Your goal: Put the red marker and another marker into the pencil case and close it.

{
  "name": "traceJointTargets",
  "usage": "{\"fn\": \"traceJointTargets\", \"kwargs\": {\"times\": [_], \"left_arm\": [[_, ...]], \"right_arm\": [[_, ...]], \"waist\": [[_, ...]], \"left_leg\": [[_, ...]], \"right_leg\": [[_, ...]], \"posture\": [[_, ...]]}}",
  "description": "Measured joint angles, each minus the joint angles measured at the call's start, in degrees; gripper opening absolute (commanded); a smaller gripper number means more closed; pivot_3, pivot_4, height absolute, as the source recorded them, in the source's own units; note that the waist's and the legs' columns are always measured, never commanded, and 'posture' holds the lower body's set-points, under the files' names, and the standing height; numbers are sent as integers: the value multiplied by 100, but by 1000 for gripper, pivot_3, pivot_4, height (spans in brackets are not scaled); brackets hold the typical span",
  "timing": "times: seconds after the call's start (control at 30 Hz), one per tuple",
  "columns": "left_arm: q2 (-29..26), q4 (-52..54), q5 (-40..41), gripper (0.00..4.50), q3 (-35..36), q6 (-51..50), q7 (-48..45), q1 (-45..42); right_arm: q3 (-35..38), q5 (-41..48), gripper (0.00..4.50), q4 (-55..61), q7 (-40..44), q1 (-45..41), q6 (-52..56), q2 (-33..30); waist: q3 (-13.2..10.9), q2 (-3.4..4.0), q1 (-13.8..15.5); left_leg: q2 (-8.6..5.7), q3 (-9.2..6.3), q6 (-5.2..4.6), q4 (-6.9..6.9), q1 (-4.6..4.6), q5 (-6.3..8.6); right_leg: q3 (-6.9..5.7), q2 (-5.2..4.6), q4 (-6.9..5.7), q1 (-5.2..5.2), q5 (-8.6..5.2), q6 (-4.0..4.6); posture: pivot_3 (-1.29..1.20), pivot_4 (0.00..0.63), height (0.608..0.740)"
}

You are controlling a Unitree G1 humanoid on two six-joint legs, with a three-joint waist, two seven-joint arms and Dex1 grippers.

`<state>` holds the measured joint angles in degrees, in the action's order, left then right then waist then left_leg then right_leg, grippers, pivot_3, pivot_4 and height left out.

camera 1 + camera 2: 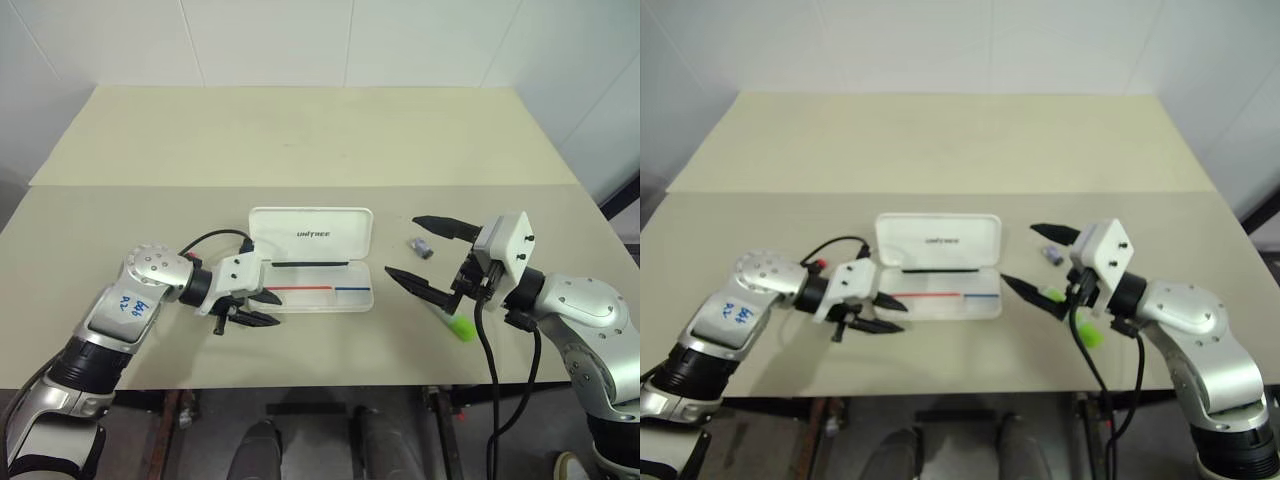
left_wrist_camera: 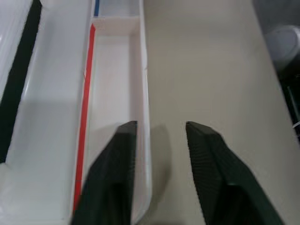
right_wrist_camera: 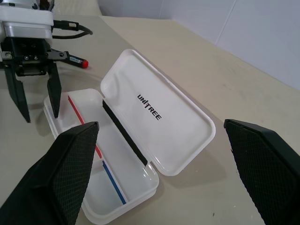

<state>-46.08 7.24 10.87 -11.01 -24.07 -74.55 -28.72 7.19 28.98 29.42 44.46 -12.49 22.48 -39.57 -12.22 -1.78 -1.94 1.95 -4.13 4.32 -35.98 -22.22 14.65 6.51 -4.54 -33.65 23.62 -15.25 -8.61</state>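
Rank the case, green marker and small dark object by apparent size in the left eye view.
1. Case, by far the largest.
2. Green marker, though the right tool hides part of it, so its full length is unsure.
3. Small dark object, smallest, though it lies slightly farther from the camera.

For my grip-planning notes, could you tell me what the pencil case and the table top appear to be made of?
The pencil case looks like moulded white plastic, smooth and slightly glossy: thin walls, rounded corners and printed lettering on the open lid. The table appears to be a pale beige laminate or coated board with a matte, even surface and one seam across it; its core cannot be told.
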Motion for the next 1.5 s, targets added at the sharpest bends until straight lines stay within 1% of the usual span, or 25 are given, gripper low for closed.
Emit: {"fn": "traceJointTargets", "kwargs": {"times": [0.2, 0.3, 0.37, 0.47, 0.53, 0.57, 0.73, 0.83, 0.97, 1.07, 1.17, 1.3, 1.5], "left_arm": [[-469, 655, 521, 1596, 469, -489, -57, 221], [-635, 889, 788, 2120, 747, -735, -46, 390], [-745, 1073, 1124, 2755, 1217, -840, -57, 694], [-905, 1291, 1429, 3766, 1690, -908, -40, 1019], [-912, 1358, 1584, 4399, 1988, -925, 31, 1302], [-909, 1377, 1637, 4488, 2209, -926, 99, 1519], [-840, 1157, 1706, 4488, 3283, -874, 556, 2279], [-632, 864, 1622, 4488, 3641, -602, 1001, 2318], [-575, 261, 1383, 4488, 3929, -244, 1523, 2364], [-585, -201, 1165, 4488, 3969, 70, 1753, 2373], [-666, -1002, 871, 4488, 3926, 542, 1778, 2408], [-668, -1772, 670, 4488, 3648, 935, 1643, 2492], [-693, -2647, 445, 4488, 3276, 1454, 1526, 2085]], "right_arm": [[-134, -5, 4500, -150, 93, -102, -99, 122], [-254, -7, 4500, -272, 132, -187, -131, 200], [-271, -8, 4500, -320, 168, -216, -170, 220], [-303, -8, 4500, -423, 246, -267, -229, 227], [-350, 1, 4500, -455, 311, -323, -234, 232], [-393, 28, 4500, -470, 386, -365, -234, 233], [-470, 371, 4500, -425, 871, -425, -143, 183], [-566, 559, 4500, -291, 1052, -509, -42, 180], [-702, 632, 4500, -207, 1192, -603, 18, 177], [-706, 626, 4500, -215, 1237, -673, 23, 166], [-709, 553, 4500, -277, 1231, -795, 18, 166], [-708, 464, 4500, -293, 1180, -862, 20, 166], [-683, 417, 4500, -266, 1011, -828, 79, 151]], "waist": [[0, 0, -26], [-1, -1, -27], [-1, -1, -58], [-1, -1, -80], [-1, -1, -102], [-1, -1, -112], [-1, 0, -133], [-1, 0, -119], [0, -2, -123], [0, -2, -123], [0, -1, -125], [0, -3, -129], [1, -4, -91]], "left_leg": [[0, 0, 0, -1, 2, 0], [0, 0, 0, -2, 1, 0], [0, 0, 1, 2, 1, 1], [1, 0, 1, 4, 1, 1], [1, 0, 2, 4, 1, 2], [1, 0, 2, 3, 1, 2], [3, 0, 1, 4, 4, 2], [3, 0, 1, 0, 4, 2], [3, 0, 2, -1, 4, 2], [3, 0, 4, 3, 4, 3], [3, 2, 6, 6, 4, 5], [5, 3, 10, 12, 2, 7], [5, 2, 11, 13, 2, 7]], "right_leg": [[0, 0, 1, -1, 0, 1], [0, 0, 2, 0, -1, 2], [0, 0, 2, 0, -2, 3], [0, -1, 2, 1, -2, 3], [0, -1, 2, 1, -2, 4], [0, -1, 2, 1, -2, 4], [-1, 0, 1, 2, -3, 6], [-1, -1, 2, 0, -3, 6], [-1, -1, 7, 0, -3, 6], [-1, -1, 8, 1, -3, 7], [-1, -1, 9, 4, -4, 9], [-2, -1, 8, 9, -6, 12], [-5, -1, 6, 8, -5, 11]], "posture": [[0, 150, 740], [0, 150, 740], [0, 150, 740], [0, 150, 740], [0, 150, 740], [0, 150, 740], [0, 150, 740], [0, 150, 740], [0, 150, 740], [0, 150, 740], [0, 150, 740], [0, 150, 740], [0, 150, 740]]}}
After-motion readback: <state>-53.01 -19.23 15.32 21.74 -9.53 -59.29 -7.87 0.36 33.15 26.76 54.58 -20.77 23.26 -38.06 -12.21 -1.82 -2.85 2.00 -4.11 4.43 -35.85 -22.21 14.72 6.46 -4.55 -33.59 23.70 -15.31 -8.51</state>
